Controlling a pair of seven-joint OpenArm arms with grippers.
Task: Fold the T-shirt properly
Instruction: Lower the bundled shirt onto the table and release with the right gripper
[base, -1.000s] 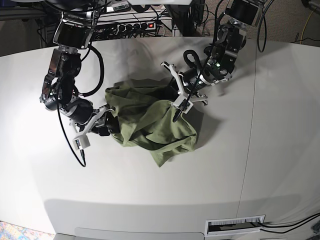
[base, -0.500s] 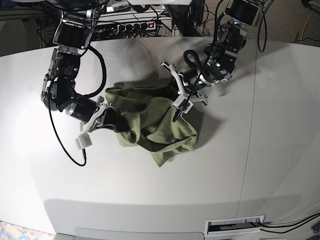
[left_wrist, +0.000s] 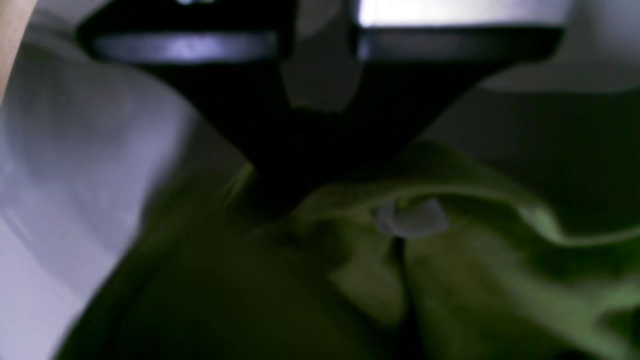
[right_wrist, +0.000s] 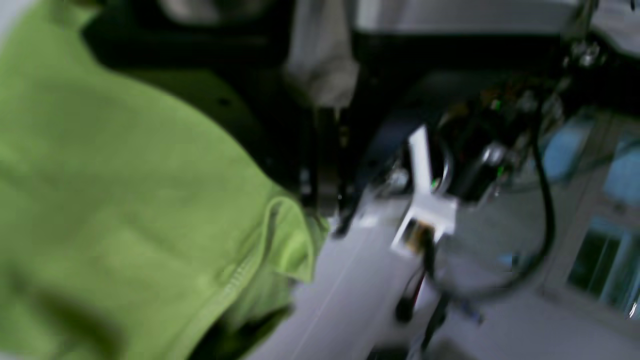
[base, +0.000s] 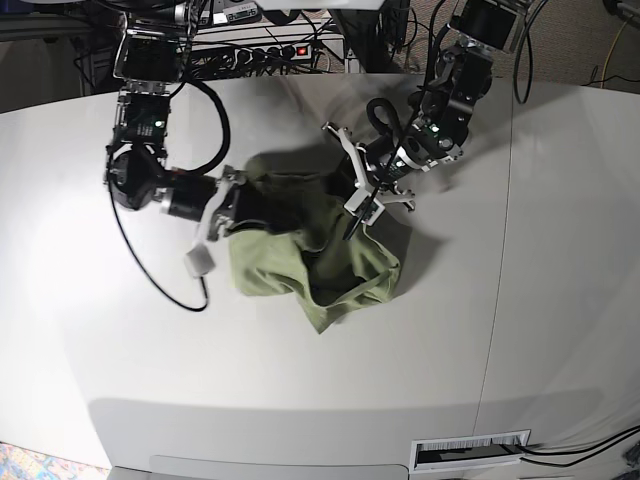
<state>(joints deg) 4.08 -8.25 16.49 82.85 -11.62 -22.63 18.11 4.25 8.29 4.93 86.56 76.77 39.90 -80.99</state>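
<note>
While the base view is read from its left side to its right side, the first thing is the right gripper (base: 232, 205). Its fingers are pressed together on the left edge of the T-shirt (base: 310, 245), and a fold of the olive-green cloth is pinched between them. In the right wrist view the cloth (right_wrist: 125, 200) fills the left half of the picture and its stitched hem hangs just under the dark fingers (right_wrist: 310, 165), which show no gap between them. This view is blurred, so the exact contact line is hard to see.

The T-shirt lies bunched in a crumpled heap on the pale table (base: 520, 300), near the middle of it, between the two grippers. Its left part is lifted toward the right gripper, and its lower corner points toward the front edge of the table.

On the right side of the heap is the left gripper (base: 362, 205). Its fingers are also closed, and they pinch the upper right edge of the cloth. In the left wrist view the dark fingers (left_wrist: 310, 150) come together to a point directly on a raised green fold (left_wrist: 450, 260), which spreads below and to the right of them. This view is also blurred.
</note>
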